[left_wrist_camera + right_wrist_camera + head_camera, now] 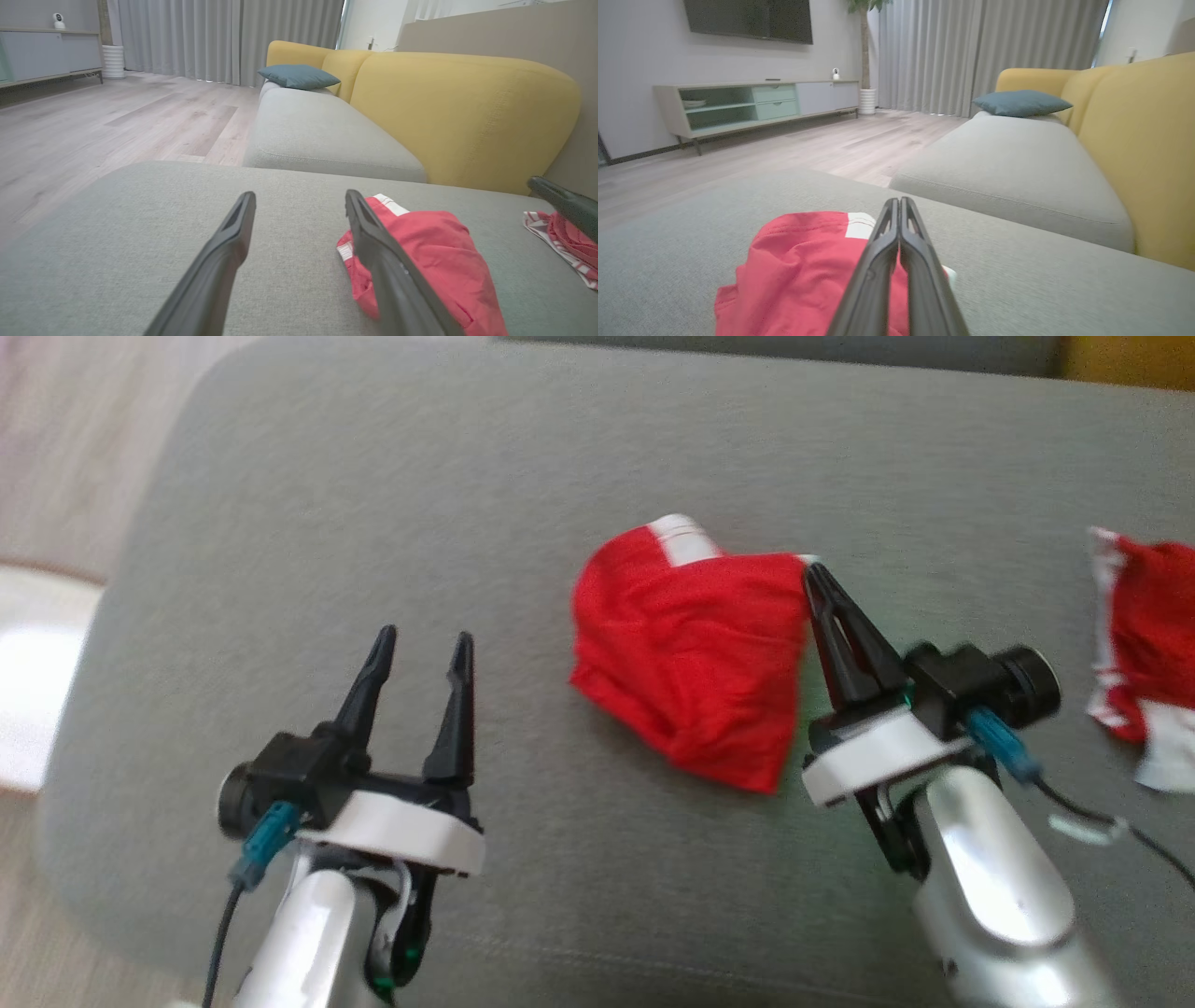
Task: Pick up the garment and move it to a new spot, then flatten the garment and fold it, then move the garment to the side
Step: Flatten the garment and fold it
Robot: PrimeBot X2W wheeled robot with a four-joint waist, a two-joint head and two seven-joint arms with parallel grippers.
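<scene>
Garment (691, 653): red with white trim, lying bunched and creased near the middle of the grey seat cushion (373, 504), neither spread flat nor squared into a fold. Right gripper (810, 571): jaws pressed together, tips at the garment's far right corner by the white band. Whether a thin edge of cloth is caught between them is unclear, since the head view is motion-blurred and shows no cloth in the seam. Left gripper (422, 649): jaws spread, holding nothing, over bare cushion well to the left of the garment. Progress, judged: flattening, folding and the final move aside are left, as the cloth lies in a heap. The scene fits either a grasp at the corner to carry it off or a tug at the corner where it has been set down; the pictures do not settle which. View notes: the head view gives the layout, including a second red-and-white cloth (1144, 644) at the cushion's right edge, apart from the garment. The left wrist view shows the garment rising as a low mound and a yellow sofa back (467, 116) behind. The right wrist view shows the closed seam of the jaws head-on, with a white scrap just beside them.
</scene>
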